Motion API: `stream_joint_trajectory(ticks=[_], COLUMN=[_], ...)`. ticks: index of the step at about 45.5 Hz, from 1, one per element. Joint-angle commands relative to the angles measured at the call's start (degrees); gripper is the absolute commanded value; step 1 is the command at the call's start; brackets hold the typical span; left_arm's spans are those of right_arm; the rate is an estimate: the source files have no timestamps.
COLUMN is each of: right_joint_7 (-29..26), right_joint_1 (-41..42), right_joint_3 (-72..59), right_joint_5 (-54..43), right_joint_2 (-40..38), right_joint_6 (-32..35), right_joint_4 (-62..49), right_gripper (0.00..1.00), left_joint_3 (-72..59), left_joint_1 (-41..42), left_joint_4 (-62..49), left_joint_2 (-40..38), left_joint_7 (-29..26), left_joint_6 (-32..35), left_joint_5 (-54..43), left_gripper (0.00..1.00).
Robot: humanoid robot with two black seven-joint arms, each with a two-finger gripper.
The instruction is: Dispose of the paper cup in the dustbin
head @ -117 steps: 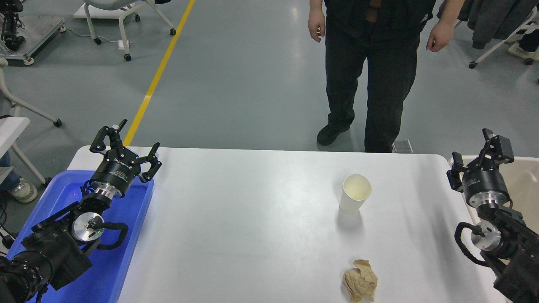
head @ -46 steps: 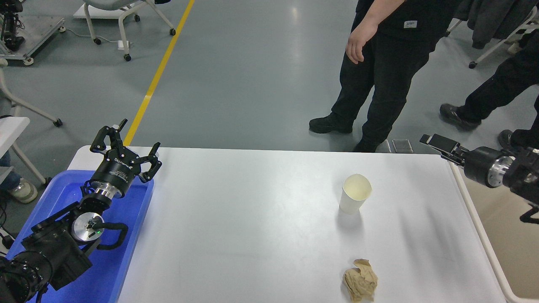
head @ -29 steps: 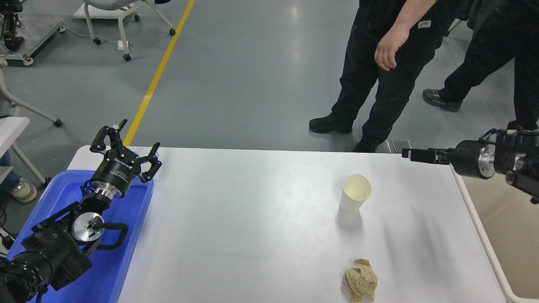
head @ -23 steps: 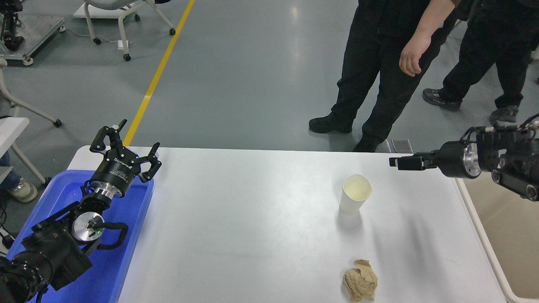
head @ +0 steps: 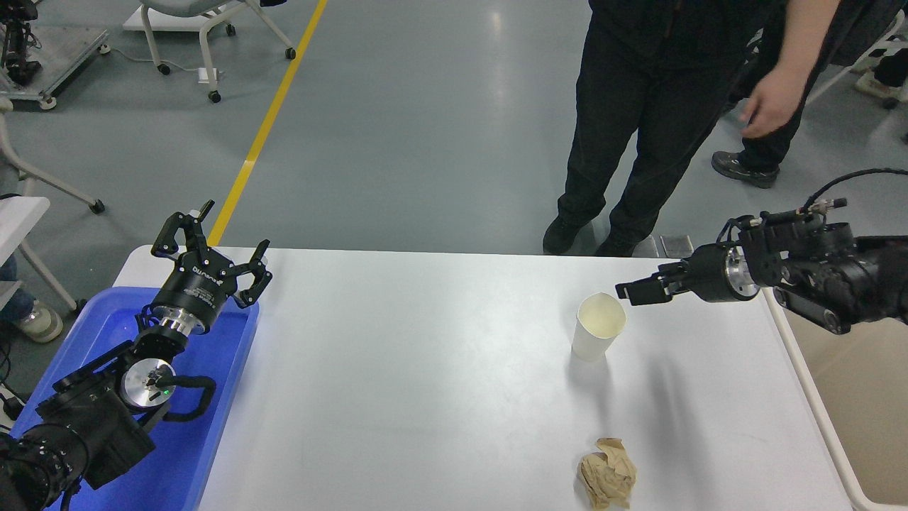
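Observation:
The white paper cup (head: 599, 327) stands upright on the white table (head: 425, 383), right of its middle, open end up, with a cream inside. My right gripper (head: 627, 292) comes in from the right edge, points left and hangs just right of the cup's rim, a little above it and apart from it. It shows edge-on, so I cannot tell whether it is open. The beige dustbin (head: 869, 404) sits off the table's right edge, partly under my right arm. My left gripper (head: 213, 238) is parked open and empty over the far end of a blue tray.
A crumpled brown paper ball (head: 607, 472) lies near the table's front edge, below the cup. The bright blue tray (head: 213, 454) lies at the table's left end. A person in black (head: 638, 106) stands beyond the far edge, one hand (head: 770, 110) hanging.
My right arm has swung from over the dustbin leftwards over the table's far right corner, and the gripper has come close to the cup's rim. The people behind have shifted. The cup has not moved.

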Motion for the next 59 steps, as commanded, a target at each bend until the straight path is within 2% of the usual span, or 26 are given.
stream_joint_trajectory(ticks=[1, 7, 22, 28, 36, 52, 56, 59], right_joint_7=[-0.38, -0.38, -3.45, -3.45, -3.45, -3.45, -3.45, -3.36], right_joint_1=[-3.65, -6.73, -7.35, -7.79, -9.64, -10.43, -10.52, -10.52], right_joint_3=[-0.24, -0.06, -0.06, -0.41, -0.33, -0.33, -0.33, -0.41], right_joint_5=[0.17, 0.25, 0.25, 0.08, 0.08, 0.08, 0.08, -0.10], right_joint_2=[3.28, 5.48, 7.15, 7.42, 8.38, 8.38, 8.30, 8.38], right_joint_6=[-0.14, -0.06, -0.05, 0.03, 0.47, 0.65, 0.65, 0.65], right_joint_4=[-4.91, -8.70, -8.97, -10.37, -13.97, -14.15, -14.24, -14.15], right_gripper=[0.99, 0.99, 0.98, 0.91, 0.90, 0.82, 0.77, 0.57], left_joint_3=[0.00, 0.00, 0.00, 0.00, 0.00, 0.00, 0.00, 0.00], left_joint_1=[0.00, 0.00, 0.00, 0.00, 0.00, 0.00, 0.00, 0.00], left_joint_4=[-0.02, 0.07, -0.02, -0.02, -0.02, -0.02, -0.02, -0.02], left_joint_2=[0.00, 0.00, 0.00, 0.00, 0.00, 0.00, 0.00, 0.00], left_joint_7=[0.00, 0.00, 0.00, 0.00, 0.00, 0.00, 0.00, 0.00], left_joint_6=[0.05, -0.04, 0.05, -0.04, -0.04, -0.04, 0.05, -0.04], left_joint_5=[-0.01, -0.01, -0.01, 0.07, -0.01, -0.01, -0.01, -0.01], left_gripper=[1.00, 1.00, 1.00, 1.00, 1.00, 1.00, 1.00, 1.00])
